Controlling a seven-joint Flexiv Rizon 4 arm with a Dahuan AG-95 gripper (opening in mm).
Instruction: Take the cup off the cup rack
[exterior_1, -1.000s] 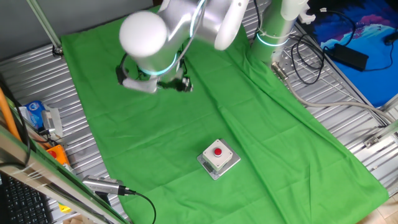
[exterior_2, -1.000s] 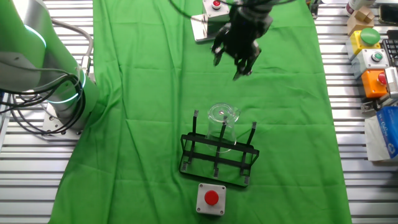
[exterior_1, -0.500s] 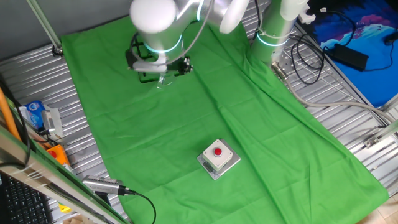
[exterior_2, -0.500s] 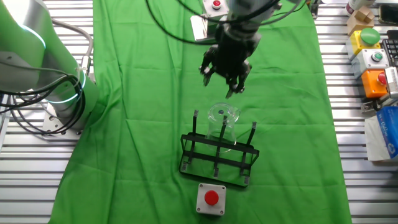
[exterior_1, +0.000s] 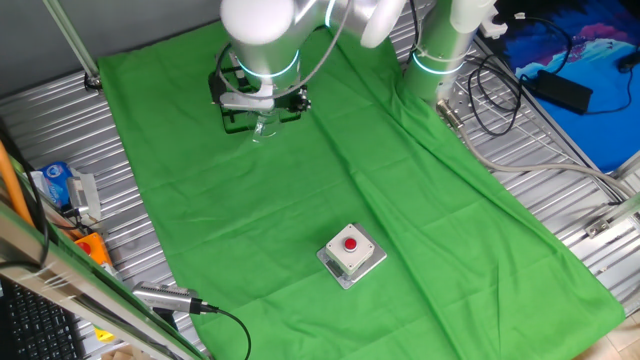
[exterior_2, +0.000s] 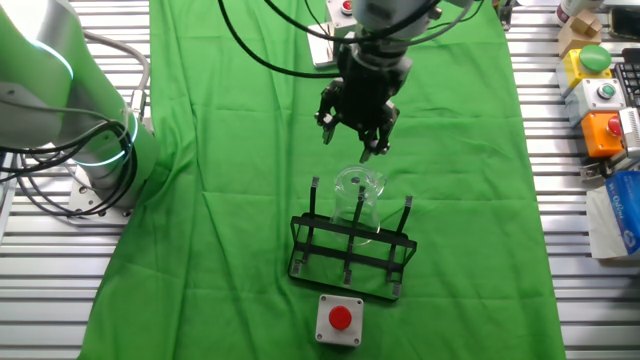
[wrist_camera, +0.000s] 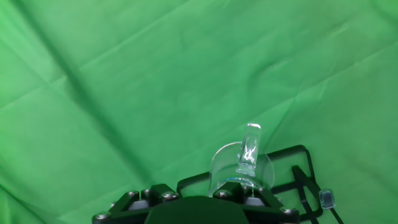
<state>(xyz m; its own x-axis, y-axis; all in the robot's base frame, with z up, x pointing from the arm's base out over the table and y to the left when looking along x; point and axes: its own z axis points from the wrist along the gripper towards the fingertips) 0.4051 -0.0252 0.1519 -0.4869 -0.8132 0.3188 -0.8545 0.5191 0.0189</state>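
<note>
The approach is in hand: the gripper (exterior_2: 357, 143) hovers at 12 o'clock of the cup (exterior_2: 358, 197), jaws spread and empty. The cup sits upturned on a peg of the rack (exterior_2: 351, 257). Next it should descend, grip, then lift straight up

Below me the cup (exterior_2: 358, 192) sits upturned on the cup rack (exterior_2: 350, 248), a small clear glass mug hung over one of the far pegs, its handle (wrist_camera: 249, 151) sticking up toward me in my hand view. The rack is black wire with upright pegs and a rectangular base, resting flat on the green surface.
</note>
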